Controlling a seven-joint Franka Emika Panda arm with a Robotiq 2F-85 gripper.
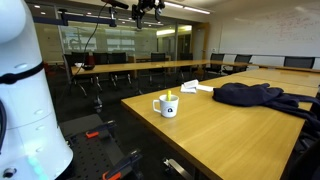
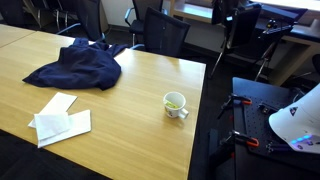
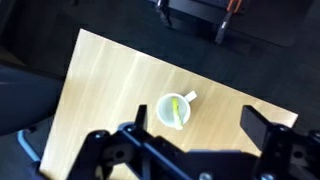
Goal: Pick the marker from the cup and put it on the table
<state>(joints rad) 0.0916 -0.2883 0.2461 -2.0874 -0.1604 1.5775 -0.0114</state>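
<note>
Bench (image 2: 140,85): light-brown wood, smooth and glossy. Cup (image 2: 175,104): white glazed ceramic, shiny. Marker (image 3: 178,110): yellow, apparently plastic. Garment (image 2: 82,66), at 10 o'clock from the cup: dark-blue matt cloth. Sheets (image 2: 62,123), at 8 o'clock: white matt paper.

Tally on the one table (image 2: 150,80)
One cup (image 1: 168,108), one yellow marker (image 3: 178,110), one dark cloth (image 2: 80,65), and two white papers (image 2: 64,126); five loose things in all

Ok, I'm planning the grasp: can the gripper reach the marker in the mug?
Probably yes: the gripper hangs open above the white mug, whose open top shows the yellow marker, with nothing between.
</note>
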